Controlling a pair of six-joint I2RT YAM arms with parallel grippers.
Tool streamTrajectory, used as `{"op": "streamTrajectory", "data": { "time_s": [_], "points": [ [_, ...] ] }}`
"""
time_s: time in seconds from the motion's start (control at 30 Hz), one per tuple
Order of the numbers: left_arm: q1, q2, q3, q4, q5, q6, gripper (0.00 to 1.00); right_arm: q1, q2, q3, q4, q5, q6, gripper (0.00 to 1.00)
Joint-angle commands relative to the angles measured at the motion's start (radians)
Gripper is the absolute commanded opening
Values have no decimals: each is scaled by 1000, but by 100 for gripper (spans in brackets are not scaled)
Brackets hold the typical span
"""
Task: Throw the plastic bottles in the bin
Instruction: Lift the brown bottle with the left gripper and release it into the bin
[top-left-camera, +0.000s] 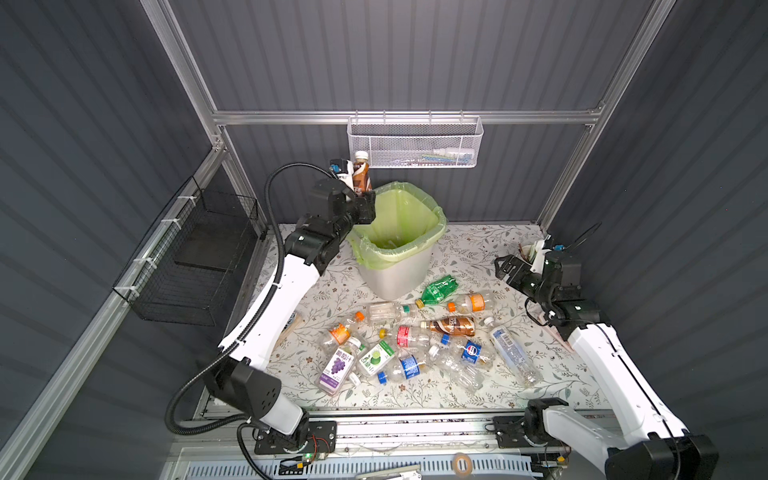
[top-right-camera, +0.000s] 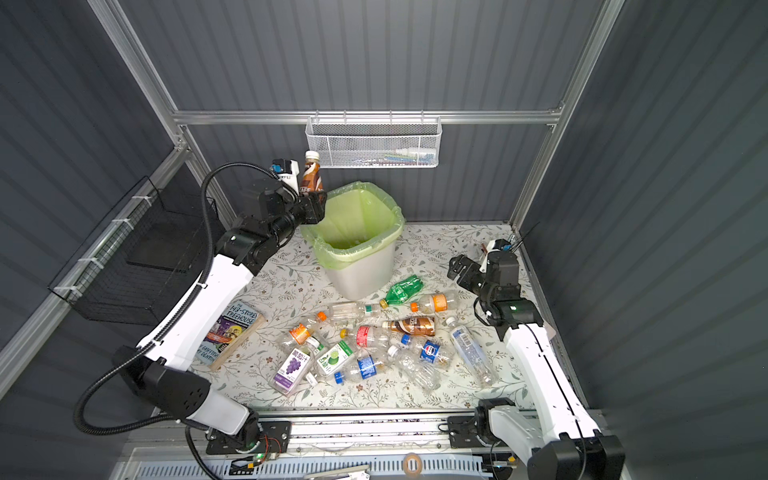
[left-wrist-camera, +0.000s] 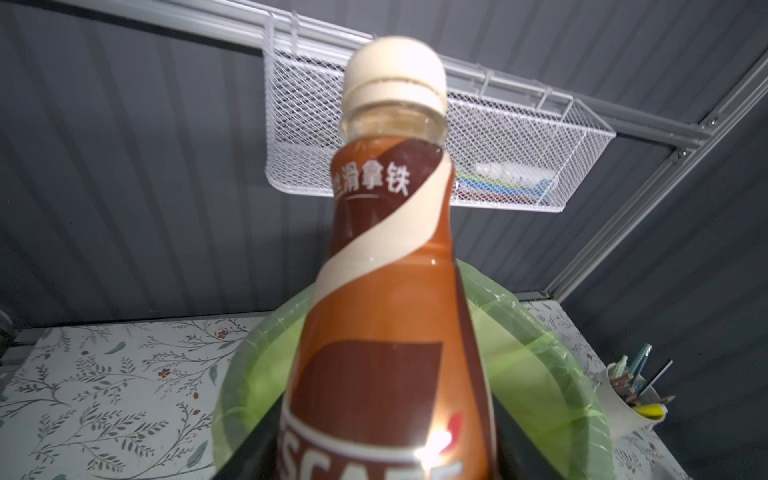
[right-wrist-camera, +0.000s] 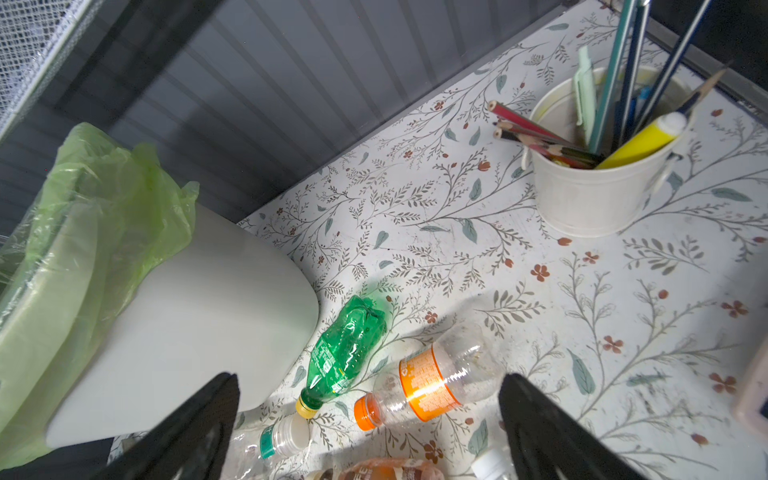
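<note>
A brown coffee bottle (top-left-camera: 360, 174) (top-right-camera: 311, 176) (left-wrist-camera: 386, 291) with a cream cap stands upright in my left gripper (top-left-camera: 365, 201) (top-right-camera: 316, 200) (left-wrist-camera: 386, 440), which is opening around its lower body. It hangs over the far left rim of the bin (top-left-camera: 395, 278) (top-right-camera: 361, 276) (left-wrist-camera: 540, 332) (right-wrist-camera: 208, 311), pale grey with a light-green bag. Several plastic bottles lie on the table in front of the bin, among them a green one (top-left-camera: 438, 289) (right-wrist-camera: 345, 349), an orange-labelled one (top-left-camera: 473, 302) (right-wrist-camera: 432, 374) and another brown one (top-left-camera: 453, 326). My right gripper (top-left-camera: 505, 266) (top-right-camera: 457, 266) (right-wrist-camera: 370, 380) hovers open above the green and orange bottles, holding nothing.
A white mesh basket (top-left-camera: 415, 143) hangs on the back wall above the bin. A black wire basket (top-left-camera: 195, 257) is on the left wall. A book (top-right-camera: 232, 332) lies under the left arm. A white cup of pencils (right-wrist-camera: 598, 187) stands at the back right corner.
</note>
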Motion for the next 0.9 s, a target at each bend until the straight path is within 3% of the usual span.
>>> {"op": "streamTrajectory", "data": {
  "time_s": [0.0,0.07,0.37,0.63,0.73,0.87],
  "points": [
    [-7,7,70,-157,7,59,89,-14,-34,12,-121,42,-44,99],
    [-7,-29,51,-138,-37,75,100,-25,-59,1,-142,53,-41,99],
    [-7,-196,-152,8,-163,119,100,-28,-101,-29,-168,43,10,99],
    [10,-273,-316,35,-312,87,100,-15,-116,-46,-361,75,38,98],
    [61,-293,-386,31,-289,33,100,6,-155,-118,-417,95,75,95],
    [177,-311,-447,26,-159,-61,100,47,-216,-214,-469,102,140,92]
  ]
}}
